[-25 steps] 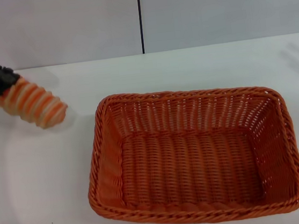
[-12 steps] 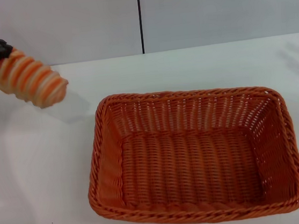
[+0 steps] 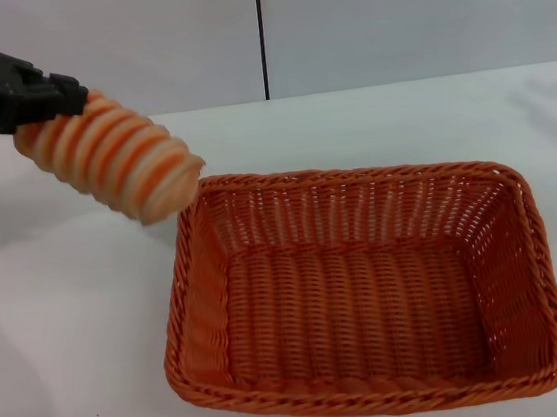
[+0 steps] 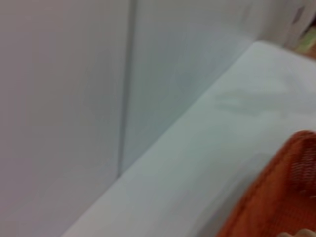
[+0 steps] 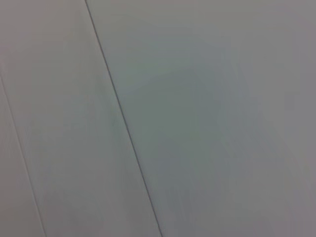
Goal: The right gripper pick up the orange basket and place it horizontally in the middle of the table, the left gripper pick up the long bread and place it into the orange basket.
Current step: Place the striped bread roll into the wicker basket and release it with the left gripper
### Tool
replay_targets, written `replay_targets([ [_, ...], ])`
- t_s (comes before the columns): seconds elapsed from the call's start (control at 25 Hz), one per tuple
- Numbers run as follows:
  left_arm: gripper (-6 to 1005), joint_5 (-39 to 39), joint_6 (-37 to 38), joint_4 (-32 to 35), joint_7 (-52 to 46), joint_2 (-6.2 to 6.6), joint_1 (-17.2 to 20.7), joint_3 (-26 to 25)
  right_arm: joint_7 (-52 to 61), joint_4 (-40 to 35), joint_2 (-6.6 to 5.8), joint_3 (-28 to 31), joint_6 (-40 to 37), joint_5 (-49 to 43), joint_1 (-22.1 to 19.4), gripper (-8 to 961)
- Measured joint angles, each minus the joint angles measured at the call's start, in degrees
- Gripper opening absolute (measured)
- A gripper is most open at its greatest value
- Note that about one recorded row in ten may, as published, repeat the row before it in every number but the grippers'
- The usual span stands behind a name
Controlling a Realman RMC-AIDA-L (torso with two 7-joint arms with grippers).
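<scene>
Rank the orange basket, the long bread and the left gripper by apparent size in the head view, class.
1. Orange basket, clearly largest.
2. Long bread.
3. Left gripper, partly cut off at the frame edge and raised nearer the camera, so its rank is unsure.

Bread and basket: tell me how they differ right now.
The bread hangs in the air, tilted, gripped by the left gripper; the basket sits flat on the table. The bread is small, ridged and striped; the basket is far larger, woven and empty. Both are orange.

Left gripper (image 3: pixel 45 99): black, blocky, matte plastic casing (angular stepped edges near tip).
</scene>
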Motion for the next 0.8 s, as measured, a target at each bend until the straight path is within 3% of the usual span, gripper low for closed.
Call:
replay_targets([
  [0.2, 90, -7.3, 0.0, -0.2, -1.2, 1.11, 3.1, 3.9, 0.0, -0.2, -0.02, 0.0, -0.5, 0.0, 0.1, 356],
  [0.24, 88, -12.8, 0.0, -0.2, -1.5, 1.32, 5.5, 6.2, 0.0, -0.3, -0.03, 0.0, -0.5, 0.0, 0.1, 358],
  [0.4, 87, -16.1, 0.0, 0.1, -0.4, 1.03, 7.6, 10.0, 0.2, -0.5, -0.14, 0.0, -0.7, 0.0, 0.2, 363],
  [0.52, 88, -17.8, -0.1, 0.6, 0.5, -0.04, 9.0, 13.5, 0.4, -0.7, -0.31, 0.0, -0.8, -0.2, 0.4, 368],
  [0.56, 88, -18.5, -0.2, 0.8, 1.6, -1.67, 9.2, 14.4, 0.4, -0.7, -0.44, 0.2, -1.1, -0.3, 0.5, 369],
  [0.8, 87, -23.0, -2.4, 1.0, 2.3, -2.45, 10.6, 19.8, 0.4, -0.7, -0.59, 0.3, -1.5, -0.3, 0.3, 378],
])
